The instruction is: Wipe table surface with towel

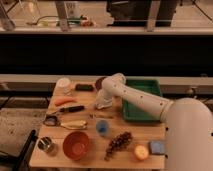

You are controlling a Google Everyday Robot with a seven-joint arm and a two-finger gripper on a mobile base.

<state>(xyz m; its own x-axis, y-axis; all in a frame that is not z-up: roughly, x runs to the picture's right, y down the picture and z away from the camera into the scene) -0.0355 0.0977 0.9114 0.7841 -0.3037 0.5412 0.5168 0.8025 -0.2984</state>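
Observation:
My gripper [102, 101] is at the end of the white arm [135, 97], which reaches in from the lower right. It is low over the wooden table [85, 131], just left of the green tray [145, 86]. A pale whitish bundle [103, 105] sits right at the gripper's tip on the table. It looks like the towel, but I cannot tell whether it is held or only pressed down.
Around the gripper are a white cup [63, 84], a black block [84, 87], a dark bowl [99, 81], a carrot [65, 101], a black-handled knife [70, 109], a fork [102, 116] and a banana [74, 124]. Nearer the front are a blue cup [102, 127], grapes [118, 142], an orange bowl [76, 145], a metal cup [47, 146], an orange [141, 152] and a blue sponge [157, 147].

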